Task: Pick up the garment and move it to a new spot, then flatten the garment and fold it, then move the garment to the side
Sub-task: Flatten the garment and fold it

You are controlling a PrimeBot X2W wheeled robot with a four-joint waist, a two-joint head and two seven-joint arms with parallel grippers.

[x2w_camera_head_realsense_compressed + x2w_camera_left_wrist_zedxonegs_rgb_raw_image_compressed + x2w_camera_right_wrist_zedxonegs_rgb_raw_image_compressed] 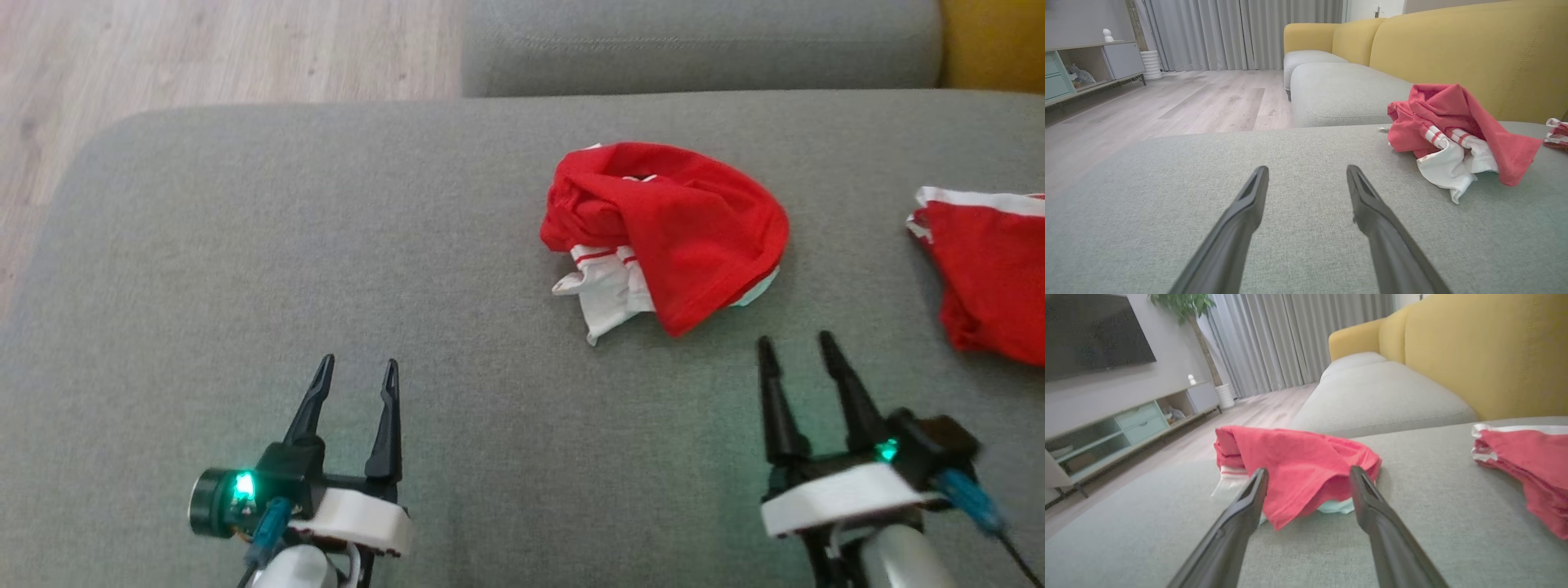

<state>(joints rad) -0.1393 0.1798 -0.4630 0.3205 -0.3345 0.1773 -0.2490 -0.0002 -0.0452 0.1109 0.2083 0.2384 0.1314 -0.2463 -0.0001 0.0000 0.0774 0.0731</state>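
Crumpled red garment (678, 229) lies on grey sofa cushion (326, 269).

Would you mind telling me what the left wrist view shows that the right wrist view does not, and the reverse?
Left wrist view: the left gripper, fingers open over bare grey cushion, with the crumpled garment off to their right. Right wrist view: the right gripper, fingers open and aimed straight at that garment, plus a dark television and a leafy plant. Shared: the garment, the cushion, a second red garment farther right, the yellow backrest, grey curtains and the low cabinet.
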